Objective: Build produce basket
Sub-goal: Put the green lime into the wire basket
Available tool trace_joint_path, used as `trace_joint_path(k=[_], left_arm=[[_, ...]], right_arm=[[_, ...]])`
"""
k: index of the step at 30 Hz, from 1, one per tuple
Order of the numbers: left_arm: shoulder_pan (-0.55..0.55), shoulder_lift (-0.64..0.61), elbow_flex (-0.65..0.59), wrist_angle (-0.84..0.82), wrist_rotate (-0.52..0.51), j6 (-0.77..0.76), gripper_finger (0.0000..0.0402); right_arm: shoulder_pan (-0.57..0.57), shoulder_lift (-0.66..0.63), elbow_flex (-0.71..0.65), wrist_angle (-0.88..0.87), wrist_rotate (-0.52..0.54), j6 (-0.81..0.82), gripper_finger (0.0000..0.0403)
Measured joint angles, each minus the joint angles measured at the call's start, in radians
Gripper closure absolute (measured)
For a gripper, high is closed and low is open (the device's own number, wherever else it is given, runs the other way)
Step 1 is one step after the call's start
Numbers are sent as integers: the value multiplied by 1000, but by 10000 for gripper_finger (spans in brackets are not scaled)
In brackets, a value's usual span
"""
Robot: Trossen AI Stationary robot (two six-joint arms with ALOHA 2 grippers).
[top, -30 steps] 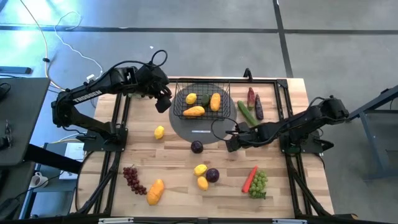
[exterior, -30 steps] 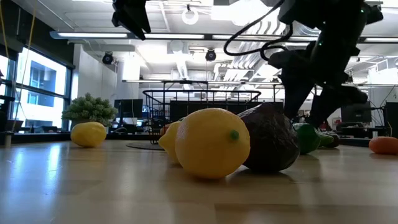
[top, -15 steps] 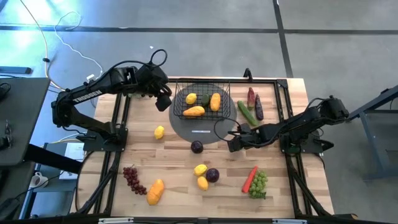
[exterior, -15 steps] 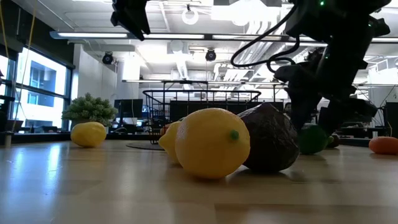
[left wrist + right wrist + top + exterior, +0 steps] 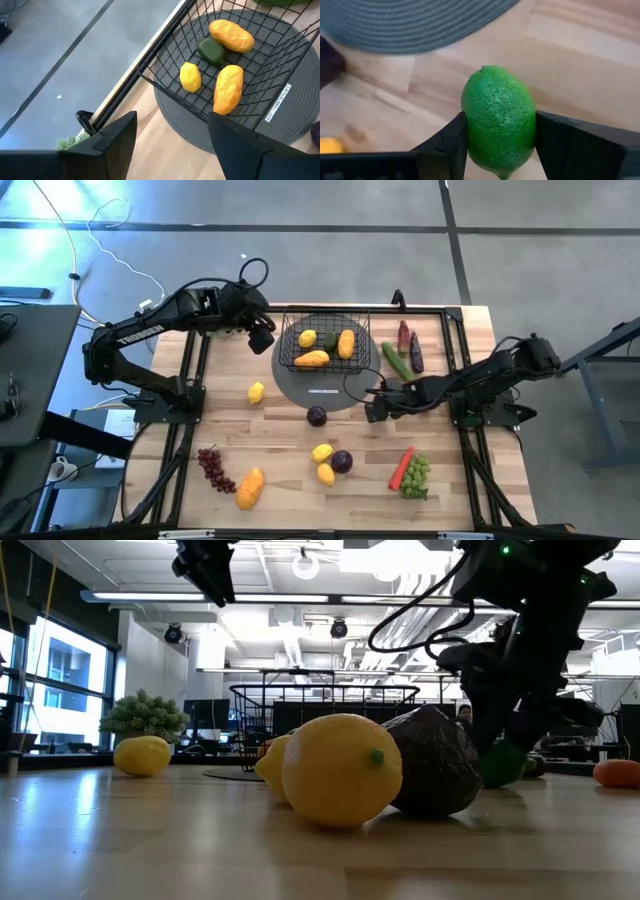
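I am seeing the right gripper (image 5: 500, 150) low on the table (image 5: 280, 450), just right of the grey mat (image 5: 300, 390), its jaws pressing both sides of a green lime (image 5: 499, 120). The left gripper (image 5: 262, 338) is hovering left of the basket (image 5: 322, 340), jaws apart and empty; the basket is sitting on the mat at the table's far middle.
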Motion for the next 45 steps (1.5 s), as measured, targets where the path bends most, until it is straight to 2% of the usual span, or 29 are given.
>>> trace_joint_path(k=[6,13,19,25,29,33,36,41,45], left_arm=[[22,0,0,-1,-18,5,167],[51,0,0,-2,-19,5,167],[79,0,0,-1,-19,5,167],[104,0,0,3,-18,5,167],[105,0,0,4,-16,5,167],[104,0,0,5,-15,5,167],[104,0,0,6,-15,5,167],[105,0,0,12,12,5,167],[105,1,0,11,20,5,167]], right_arm=[[1,-1,94,1,-16,-70,243],[-25,-2,239,-7,-14,-245,243],[-105,-2,373,-22,-15,-442,241],[-235,-3,482,-18,-14,-660,243],[-349,-3,495,29,-26,-793,242],[-463,2,495,114,-115,-872,242],[-528,17,495,172,-141,-906,241],[-587,85,497,298,-188,-1002,241],[-602,163,496,398,-222,-1013,240]])
